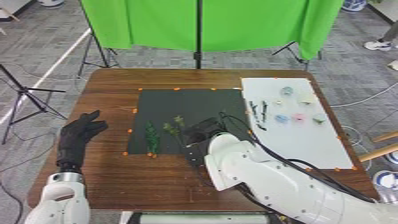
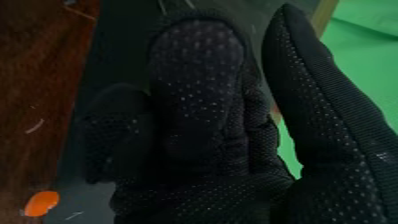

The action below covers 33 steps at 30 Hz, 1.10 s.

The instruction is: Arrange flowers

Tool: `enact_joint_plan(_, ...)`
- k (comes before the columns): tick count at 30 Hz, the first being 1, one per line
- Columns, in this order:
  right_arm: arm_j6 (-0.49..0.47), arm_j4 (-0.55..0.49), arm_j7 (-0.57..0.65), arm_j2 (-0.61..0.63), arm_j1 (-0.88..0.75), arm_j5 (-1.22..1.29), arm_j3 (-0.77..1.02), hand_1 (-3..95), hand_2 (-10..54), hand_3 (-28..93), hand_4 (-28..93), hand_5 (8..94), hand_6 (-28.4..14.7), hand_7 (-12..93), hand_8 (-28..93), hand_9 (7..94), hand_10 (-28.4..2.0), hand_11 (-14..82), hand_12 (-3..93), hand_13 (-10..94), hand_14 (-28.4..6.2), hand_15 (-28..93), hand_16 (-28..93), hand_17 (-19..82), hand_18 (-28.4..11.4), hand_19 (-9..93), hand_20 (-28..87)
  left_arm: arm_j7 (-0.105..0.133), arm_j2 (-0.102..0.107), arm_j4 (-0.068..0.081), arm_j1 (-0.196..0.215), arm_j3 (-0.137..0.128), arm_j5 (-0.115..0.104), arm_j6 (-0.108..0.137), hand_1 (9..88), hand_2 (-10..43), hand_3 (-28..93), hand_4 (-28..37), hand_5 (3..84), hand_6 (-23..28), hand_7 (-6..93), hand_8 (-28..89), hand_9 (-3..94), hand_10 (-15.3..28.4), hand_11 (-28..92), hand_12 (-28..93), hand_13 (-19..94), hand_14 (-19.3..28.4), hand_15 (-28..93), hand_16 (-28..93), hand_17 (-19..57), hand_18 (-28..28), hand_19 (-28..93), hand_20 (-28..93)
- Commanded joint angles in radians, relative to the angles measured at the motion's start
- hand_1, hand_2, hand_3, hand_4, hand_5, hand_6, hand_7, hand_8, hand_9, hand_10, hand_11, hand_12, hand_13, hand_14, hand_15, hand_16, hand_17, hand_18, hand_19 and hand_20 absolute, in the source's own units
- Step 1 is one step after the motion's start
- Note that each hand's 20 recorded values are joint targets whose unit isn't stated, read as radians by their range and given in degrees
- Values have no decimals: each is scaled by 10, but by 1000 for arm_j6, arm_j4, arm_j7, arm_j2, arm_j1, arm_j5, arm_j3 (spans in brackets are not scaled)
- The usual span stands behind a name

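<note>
In the head view, my left hand (image 1: 80, 131) is open at the left side of the table. My right hand (image 1: 204, 130) is over the right part of the black sheet (image 1: 191, 104). Two green sprigs lie left of it: a leafy one (image 1: 152, 138) and a paler one (image 1: 172, 129) whose lower end runs close to the hand. On the white sheet (image 1: 306, 145) are dark stems (image 1: 258, 114), a blue flower (image 1: 282, 119), a pink flower (image 1: 298, 117) and several other pale blooms. In the right wrist view, my right hand (image 2: 195, 65) has largely curled fingers, with no flower visible between them.
Orange tape pieces mark the edges of both sheets on the brown table (image 1: 200, 79). Dark cables hang along the right arm and cross above the white sheet's left part. Behind the table stand a green backdrop (image 1: 151, 25) and black tripods.
</note>
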Motion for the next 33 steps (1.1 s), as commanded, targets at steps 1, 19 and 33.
enact_joint_plan(1, 16, 2, -6, 16, 13, -36, -4, 562, -95, 486, -100, 638, -70, 538, 66, 893, -120, 337, 187, 937, -26, 490, 145, 770, -46, 741, 371, -6, -6, -1, 9, -2, 6, 1, 287, 141, 592, -230, 538, 92, 74, -51, 547, 180, 235, 106, 451, 216, 282, -48, 130, 181, 329, 163)
enact_joint_plan(19, -253, -85, -381, 105, -21, 42, -50, 277, 37, 642, -144, 621, -43, 518, -198, 836, -145, 156, 158, 937, -41, 489, 179, 730, -72, 803, 378, -12, -8, 5, 6, 0, 6, -9, 289, 140, 590, -229, 538, 92, 74, -52, 548, 181, 236, 107, 452, 215, 283, -48, 131, 181, 328, 163)
enact_joint_plan(33, -332, -58, -307, 122, -36, -3, -21, 220, 92, 626, -140, 595, -52, 414, -150, 689, -168, 87, 111, 937, -44, 523, 166, 712, -95, 899, 291, -17, -9, 10, 1, 0, 7, -17, 290, 139, 589, -230, 538, 91, 74, -52, 548, 180, 237, 107, 452, 215, 282, -48, 130, 181, 328, 164)
